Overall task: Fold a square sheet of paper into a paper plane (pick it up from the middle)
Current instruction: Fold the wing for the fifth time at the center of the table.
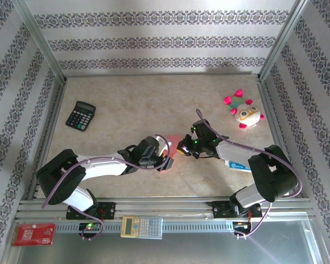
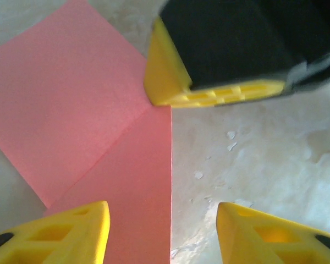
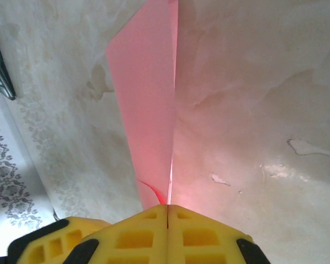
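Observation:
The salmon-pink square sheet of paper [image 2: 71, 104] is folded, with a diagonal crease and a straight folded edge. It lies on the table between both arms [image 1: 174, 138]. In the right wrist view the paper [image 3: 146, 110] runs away from the fingers as a narrow strip with a fold along its right edge, like a paper plane body. My right gripper [image 3: 168, 212] is shut on its near end, also seen from above [image 1: 183, 147]. My left gripper [image 2: 162, 214] is open, one finger over the paper and the other over bare table; from above it [image 1: 168, 159] sits just left of the right one.
A black calculator [image 1: 81, 115] lies at the far left. A pink-and-white plush toy [image 1: 243, 113] sits at the far right. A red card [image 1: 33, 234] and a second calculator [image 1: 141, 226] rest on the near rail. Patterned walls enclose the table.

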